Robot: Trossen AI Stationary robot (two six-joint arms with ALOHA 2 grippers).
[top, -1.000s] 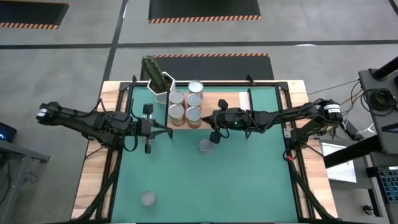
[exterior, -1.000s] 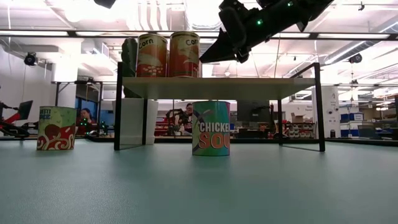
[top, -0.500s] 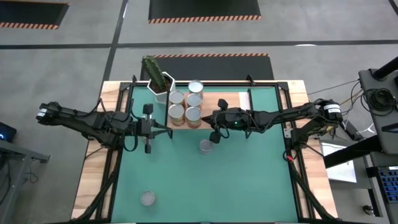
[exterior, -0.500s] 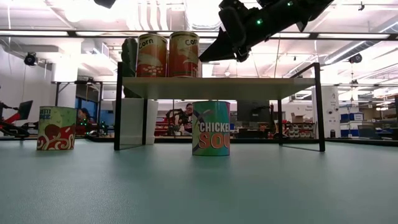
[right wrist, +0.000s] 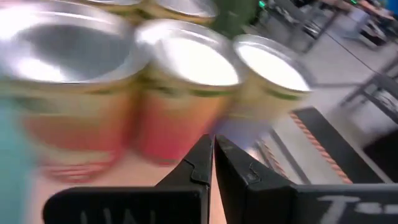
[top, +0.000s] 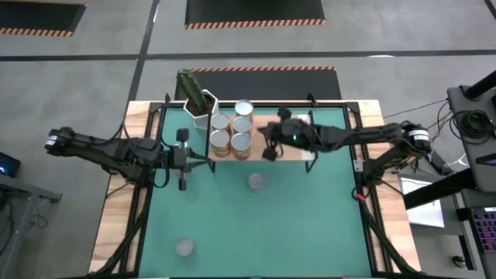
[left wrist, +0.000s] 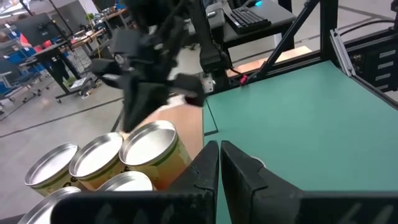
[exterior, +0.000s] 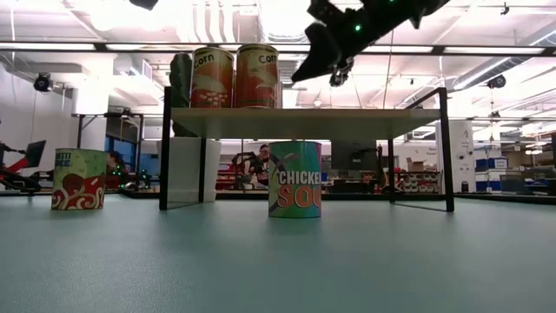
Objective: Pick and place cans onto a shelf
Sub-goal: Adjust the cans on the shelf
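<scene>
The shelf is a light-wood plank on a black frame at the mat's far side. Several cans stand on its left half; two show as corn cans in the low view. One can stands on the mat by the shelf's near edge and shows under the shelf in the low view. Another can stands near the mat's front left. My right gripper is shut and empty above the shelf, just right of the cans. My left gripper is shut and empty at the shelf's left end.
A cactus in a white hexagonal pot stands behind the shelf's left end. The shelf's right half is bare wood with a pale end. The green mat is open to the right and front. Black frame rails run along the table's sides.
My right gripper has risen and gone toward the table's far edge, from over the mat by the lone can to above the shelf beside the cans. It has stayed shut and empty. No can has moved.
</scene>
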